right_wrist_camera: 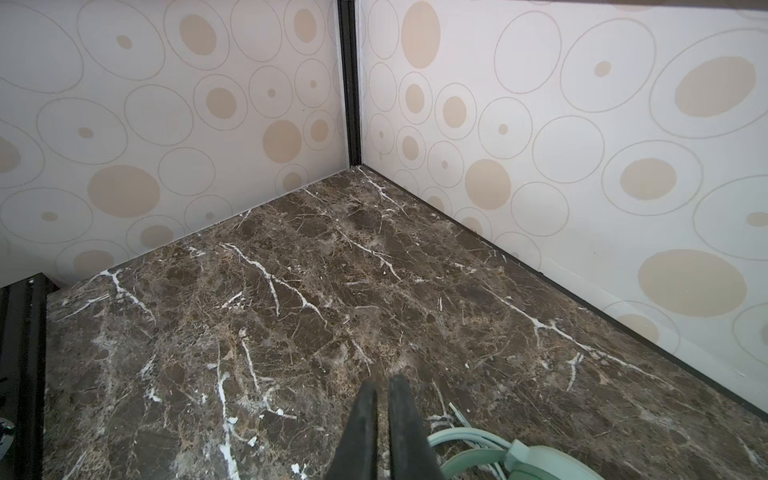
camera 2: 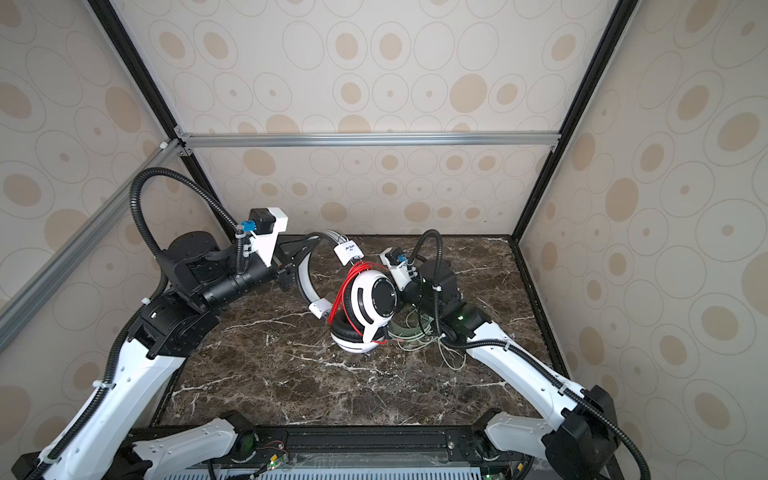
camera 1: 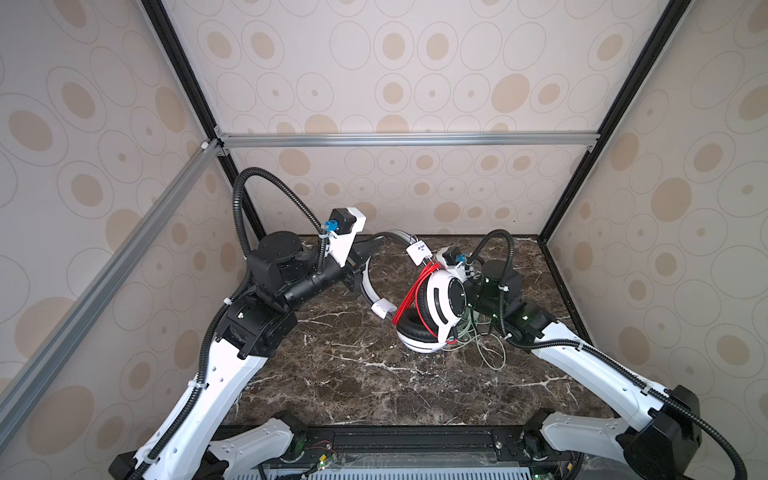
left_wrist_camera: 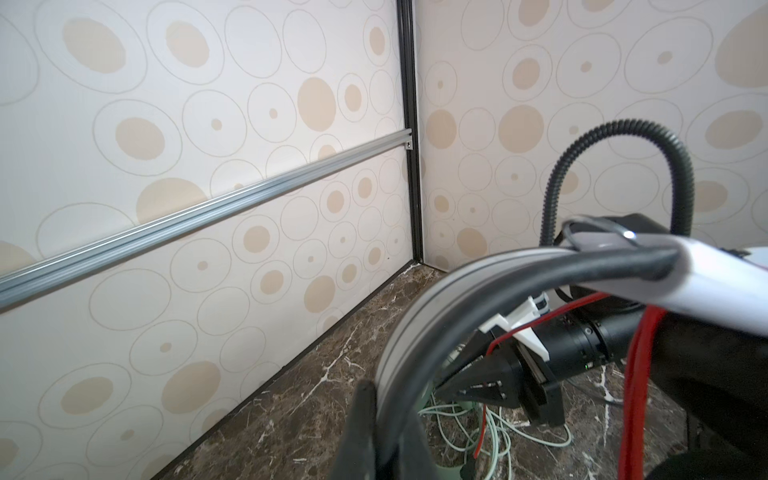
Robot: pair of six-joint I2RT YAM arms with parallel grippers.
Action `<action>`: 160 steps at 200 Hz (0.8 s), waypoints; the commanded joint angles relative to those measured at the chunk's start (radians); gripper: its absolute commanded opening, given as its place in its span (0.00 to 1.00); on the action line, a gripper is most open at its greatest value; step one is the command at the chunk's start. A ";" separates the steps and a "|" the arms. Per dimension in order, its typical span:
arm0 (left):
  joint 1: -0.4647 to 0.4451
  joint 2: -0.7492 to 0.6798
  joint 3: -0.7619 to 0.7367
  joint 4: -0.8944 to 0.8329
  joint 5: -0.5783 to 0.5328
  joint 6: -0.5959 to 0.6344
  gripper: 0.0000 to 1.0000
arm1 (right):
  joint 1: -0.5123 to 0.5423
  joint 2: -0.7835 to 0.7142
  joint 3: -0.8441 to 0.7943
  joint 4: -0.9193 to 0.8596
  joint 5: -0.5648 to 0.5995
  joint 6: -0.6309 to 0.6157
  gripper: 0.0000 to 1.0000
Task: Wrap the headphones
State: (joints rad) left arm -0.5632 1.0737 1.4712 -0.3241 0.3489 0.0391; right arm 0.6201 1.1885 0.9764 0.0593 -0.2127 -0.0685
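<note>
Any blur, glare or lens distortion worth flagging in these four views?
Both top views: even light, sharp, wide-angle bowing of the frame posts. Left wrist view: the white headset's headband, clamped in the left pincer, is blurred up close. Right wrist view: marble table sharp, no glare.

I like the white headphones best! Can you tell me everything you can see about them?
The white headphones look like glossy plastic, with thick black ear pads and a black round face on the upper cup. A thin red cord loops around the cups. One cup hangs above the brown marble table; the other leans over it. The white headband, with its black padding, arches up, pinched by the left hand. A small white tag hangs near the top.
</note>
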 commanded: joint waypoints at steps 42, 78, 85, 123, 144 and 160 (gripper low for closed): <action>-0.008 0.044 0.156 0.148 -0.008 -0.146 0.00 | -0.008 -0.063 -0.146 0.220 -0.086 0.067 0.30; -0.008 0.064 0.180 0.153 -0.028 -0.178 0.00 | -0.008 -0.071 -0.225 0.318 -0.071 0.109 0.51; -0.008 0.066 0.183 0.153 -0.032 -0.181 0.00 | -0.008 -0.066 -0.234 0.328 -0.066 0.117 0.53; -0.007 0.072 0.186 0.158 -0.050 -0.200 0.00 | -0.007 -0.049 -0.301 0.404 -0.091 0.186 0.55; -0.008 0.081 0.199 0.148 -0.060 -0.202 0.00 | -0.007 -0.047 -0.348 0.455 -0.105 0.220 0.54; -0.008 0.085 0.204 0.145 -0.067 -0.204 0.00 | -0.007 -0.044 -0.373 0.475 -0.120 0.239 0.53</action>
State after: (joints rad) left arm -0.5640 1.1671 1.6012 -0.2634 0.3016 -0.1032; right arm 0.6155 1.1397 0.6430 0.4442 -0.2981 0.1139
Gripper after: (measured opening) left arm 0.063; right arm 0.539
